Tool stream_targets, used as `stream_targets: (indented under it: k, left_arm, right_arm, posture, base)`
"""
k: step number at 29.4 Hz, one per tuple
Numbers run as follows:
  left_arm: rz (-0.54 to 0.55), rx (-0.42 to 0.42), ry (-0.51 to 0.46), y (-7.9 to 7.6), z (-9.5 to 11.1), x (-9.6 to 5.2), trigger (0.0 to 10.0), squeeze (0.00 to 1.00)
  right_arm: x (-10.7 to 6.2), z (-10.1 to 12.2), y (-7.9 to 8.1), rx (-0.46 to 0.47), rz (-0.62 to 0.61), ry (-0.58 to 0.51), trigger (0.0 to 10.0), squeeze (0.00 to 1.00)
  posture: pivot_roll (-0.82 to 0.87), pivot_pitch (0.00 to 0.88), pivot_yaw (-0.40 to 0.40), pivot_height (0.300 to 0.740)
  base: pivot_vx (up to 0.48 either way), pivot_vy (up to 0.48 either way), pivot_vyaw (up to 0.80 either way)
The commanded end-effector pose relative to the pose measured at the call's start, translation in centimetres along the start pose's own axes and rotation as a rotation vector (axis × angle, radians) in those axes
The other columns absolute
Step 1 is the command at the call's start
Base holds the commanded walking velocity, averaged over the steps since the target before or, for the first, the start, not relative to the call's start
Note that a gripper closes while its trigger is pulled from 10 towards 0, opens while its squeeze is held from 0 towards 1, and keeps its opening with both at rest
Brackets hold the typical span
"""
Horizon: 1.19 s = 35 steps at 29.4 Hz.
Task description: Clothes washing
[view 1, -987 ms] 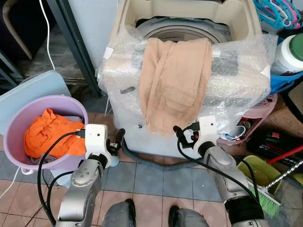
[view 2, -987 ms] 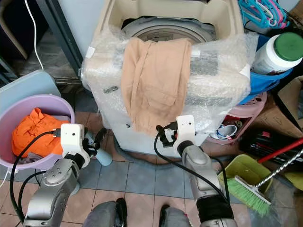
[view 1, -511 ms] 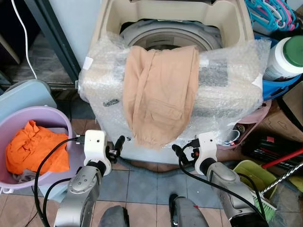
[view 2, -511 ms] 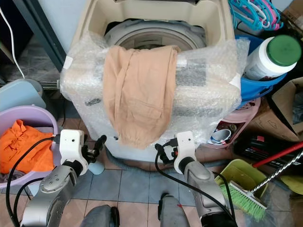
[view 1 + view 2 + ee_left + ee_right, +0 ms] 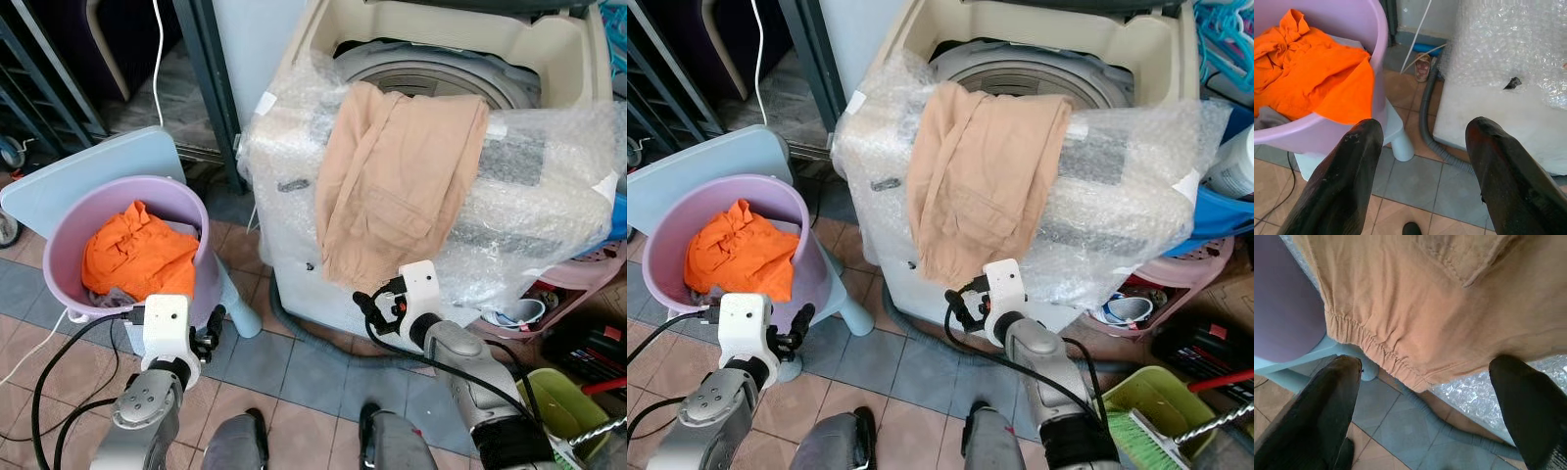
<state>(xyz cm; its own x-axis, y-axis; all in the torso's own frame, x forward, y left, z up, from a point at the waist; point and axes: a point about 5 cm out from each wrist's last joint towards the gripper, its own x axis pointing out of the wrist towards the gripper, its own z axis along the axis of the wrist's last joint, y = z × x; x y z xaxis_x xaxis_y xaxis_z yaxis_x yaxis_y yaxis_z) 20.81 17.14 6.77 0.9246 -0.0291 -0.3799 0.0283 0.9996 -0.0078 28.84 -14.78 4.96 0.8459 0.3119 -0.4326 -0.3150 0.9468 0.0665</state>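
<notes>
The right gripper [image 5: 1420, 396] hangs with its 2 fingers spread wide just under the hem of the tan trousers [image 5: 397, 186], holding nothing. The left gripper [image 5: 1420, 161] is equally wide and empty, low beside the purple basin [image 5: 73, 211]. Compared with 0.5 s ago the camera has swung, so the washing machine [image 5: 431, 39] sits further right and the basin shows whole.

The trousers drape over the machine's front edge, on the bubble wrap [image 5: 534, 196] that covers it. The orange garment [image 5: 137, 259] lies in the basin, left of the machine. A grey hose [image 5: 1425, 117] runs along the floor at the machine's foot. The left wrist view adds a sandal [image 5: 1422, 67] beside the machine.
</notes>
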Motion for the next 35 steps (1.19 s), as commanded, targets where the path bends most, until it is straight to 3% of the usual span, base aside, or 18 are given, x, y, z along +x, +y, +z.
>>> stream_targets:
  k: [1,5,6,7,9,10,11,20,35]
  left_arm:
    - [0.002,0.011,0.0,0.0,0.1,-0.3,10.0,0.0]
    - [0.011,-0.006,0.012,0.1,-0.1,-0.3,10.0,0.0]
    - [0.009,-0.004,0.012,0.1,-0.1,-0.3,10.0,0.0]
    - [0.003,0.001,0.014,0.1,-0.1,-0.3,10.0,0.0]
    - [0.001,0.002,0.014,0.1,-0.1,-0.3,10.0,0.0]
    - [-0.001,0.002,0.016,0.1,-0.1,-0.3,10.0,0.0]
    - [-0.006,0.004,0.018,0.0,-0.1,-0.2,10.0,0.0]
    - [-0.013,0.015,0.019,-0.1,0.0,0.1,10.0,0.0]
    - [-0.02,0.015,0.02,-0.3,0.0,0.5,10.0,0.0]
  right_arm:
    - [0.2,0.6,-0.9,0.005,-0.037,-0.019,10.0,0.0]
    - [0.7,1.6,-1.4,0.034,-0.055,-0.059,9.9,0.0]
    - [0.8,1.6,-1.5,0.038,-0.056,-0.058,9.3,0.0]
    - [0.9,1.6,-1.7,0.04,-0.079,-0.058,4.9,0.0]
    - [0.9,1.6,-1.8,0.055,-0.086,-0.06,4.4,0.0]
    - [1.1,1.5,-1.8,0.08,-0.088,-0.062,1.8,0.0]
    - [1.2,1.6,-1.6,0.08,-0.085,-0.069,0.0,0.0]
    - [1.9,2.5,-0.8,0.162,-0.078,-0.131,0.0,0.0]
    - [1.5,4.8,-1.9,0.228,-0.06,-0.227,0.0,0.0]
  posture:
    - [0.02,0.197,0.01,0.74]
    - [0.03,0.192,0.011,0.74]
    - [0.03,0.191,0.012,0.74]
    - [0.03,0.188,0.015,0.74]
    - [0.03,0.188,0.015,0.74]
    - [0.02,0.188,0.02,0.74]
    - [0.02,0.187,0.019,0.74]
    - [0.03,0.178,0.025,0.74]
    - [0.01,0.168,0.023,0.74]
  base:
    - [0.0,0.0,0.0]
    - [0.0,0.0,0.0]
    - [0.0,0.0,0.0]
    - [0.0,0.0,0.0]
    - [0.0,0.0,0.0]
    - [0.0,0.0,0.0]
    - [0.0,0.0,0.0]
    - [0.0,0.0,0.0]
    - [0.0,0.0,0.0]
